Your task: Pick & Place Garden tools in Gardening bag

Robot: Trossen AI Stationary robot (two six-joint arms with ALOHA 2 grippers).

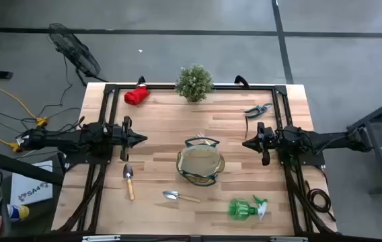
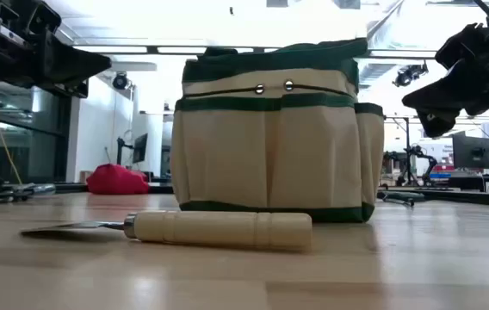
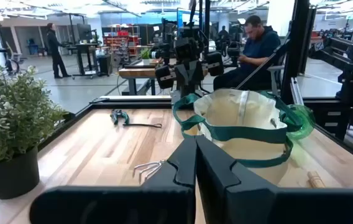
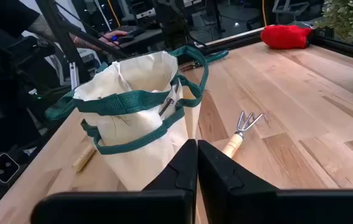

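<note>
Standing at the middle of the wooden table (image 1: 164,128), the gardening bag (image 1: 200,163) is upright with its mouth open, and both arms hang level on either side of it, holding nothing. The left gripper (image 1: 141,139) and right gripper (image 1: 246,142) both have their fingers pressed together. Around the bag lie a trowel (image 1: 129,180), a small hand rake (image 1: 179,196), the green spray bottle (image 1: 246,208), the pruning shears (image 1: 257,109) and the red glove bundle (image 1: 136,95) beside the potted plant (image 1: 194,83). No lettering on the tools or bag can be read.
</note>
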